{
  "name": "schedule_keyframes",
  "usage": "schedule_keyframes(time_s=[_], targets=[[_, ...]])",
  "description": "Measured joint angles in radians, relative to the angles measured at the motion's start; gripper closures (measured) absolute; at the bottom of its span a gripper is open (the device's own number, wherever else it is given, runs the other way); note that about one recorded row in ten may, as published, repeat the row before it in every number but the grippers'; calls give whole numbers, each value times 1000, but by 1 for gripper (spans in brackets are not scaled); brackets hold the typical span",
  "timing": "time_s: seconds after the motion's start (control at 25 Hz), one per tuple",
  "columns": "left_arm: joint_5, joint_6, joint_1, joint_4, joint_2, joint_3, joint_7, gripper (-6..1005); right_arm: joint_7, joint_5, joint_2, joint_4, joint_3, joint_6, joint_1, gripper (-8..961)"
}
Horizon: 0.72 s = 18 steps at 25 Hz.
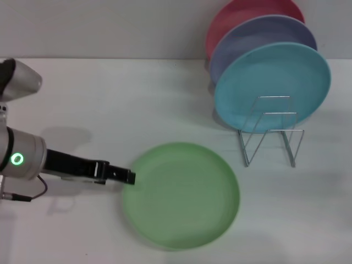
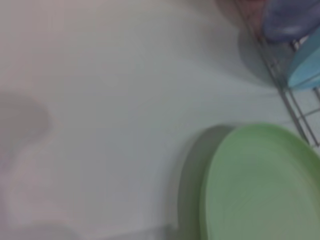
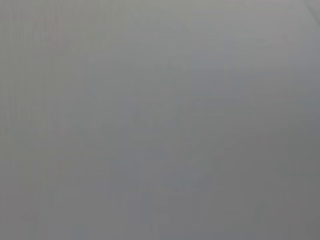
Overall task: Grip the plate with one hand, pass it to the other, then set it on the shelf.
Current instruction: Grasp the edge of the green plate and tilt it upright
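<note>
The light green plate (image 1: 181,195) lies on the white table, front centre; the left wrist view shows it too (image 2: 260,185), with a shadow along its near rim. My left gripper (image 1: 130,177) reaches in from the left, and its black tip is at the plate's left rim. The silver wire shelf (image 1: 269,132) stands to the right behind the plate, with its front loops free; the left wrist view catches its edge (image 2: 295,107). My right gripper is out of view, and the right wrist view shows only plain grey.
Three plates stand upright in the back of the shelf: a turquoise-blue plate (image 1: 272,85) in front, a lavender plate (image 1: 258,36) behind it and a pink-red plate (image 1: 242,14) at the rear. A white wall runs behind the table (image 1: 110,99).
</note>
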Motion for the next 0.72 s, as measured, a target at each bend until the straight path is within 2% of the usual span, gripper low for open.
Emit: schedule_keyframes(time_s=[0.72], targets=[[7,18,-73,-121,-7,62,1,243,-4,-1,-8,-2,0,8,18,241]])
